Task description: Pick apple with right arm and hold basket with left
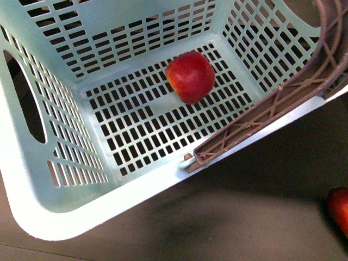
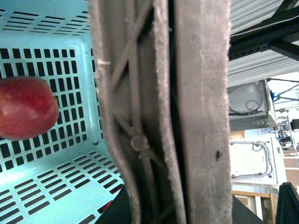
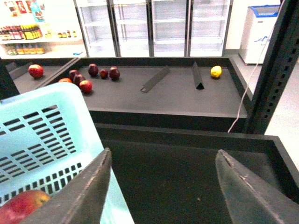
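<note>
The pale turquoise basket (image 1: 65,206) fills the front view, tilted, with its brownish ribbed handle (image 1: 272,109) along the right rim. A red apple (image 1: 190,76) lies on the slotted floor inside it, and shows in the left wrist view as the apple (image 2: 25,107). My left gripper (image 2: 182,210) is shut on the basket handle (image 2: 159,112), which covers most of that view and hides the fingers. My right gripper (image 3: 163,186) stands open over a dark tray, just beside the basket's wall (image 3: 46,135). Nothing is between its fingers (image 3: 84,196). The apple (image 3: 18,205) sits low in the basket.
Another red fruit (image 1: 340,209) lies on the dark surface right of the basket. A dark shelf (image 3: 177,93) beyond holds several apples (image 3: 85,85), a yellow fruit (image 3: 216,71) and two dividers (image 3: 155,79). A black post (image 3: 275,65) stands at the right.
</note>
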Controlling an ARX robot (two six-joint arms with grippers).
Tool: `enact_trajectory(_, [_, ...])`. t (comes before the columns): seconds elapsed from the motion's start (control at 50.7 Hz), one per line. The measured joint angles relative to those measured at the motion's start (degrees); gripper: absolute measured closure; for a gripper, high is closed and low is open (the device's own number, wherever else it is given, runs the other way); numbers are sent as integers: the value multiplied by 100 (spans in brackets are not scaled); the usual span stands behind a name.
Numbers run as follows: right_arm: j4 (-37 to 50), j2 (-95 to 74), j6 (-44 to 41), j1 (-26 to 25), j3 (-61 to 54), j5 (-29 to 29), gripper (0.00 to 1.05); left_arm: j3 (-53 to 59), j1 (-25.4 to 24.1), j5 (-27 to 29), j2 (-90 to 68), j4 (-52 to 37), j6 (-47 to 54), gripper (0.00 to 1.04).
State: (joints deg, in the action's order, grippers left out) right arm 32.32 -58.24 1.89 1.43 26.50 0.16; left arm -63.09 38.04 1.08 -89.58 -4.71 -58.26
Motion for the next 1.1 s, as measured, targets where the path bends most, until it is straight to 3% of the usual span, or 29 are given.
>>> enact_trajectory(0.394, [273, 1025, -153, -138, -1412, -15, 103, 0, -4, 7, 0, 0, 13, 89])
enact_trajectory(1.104, [-675, 3228, -170, -138, -2551, -13, 103, 0, -7, 4, 0, 0, 4, 89])
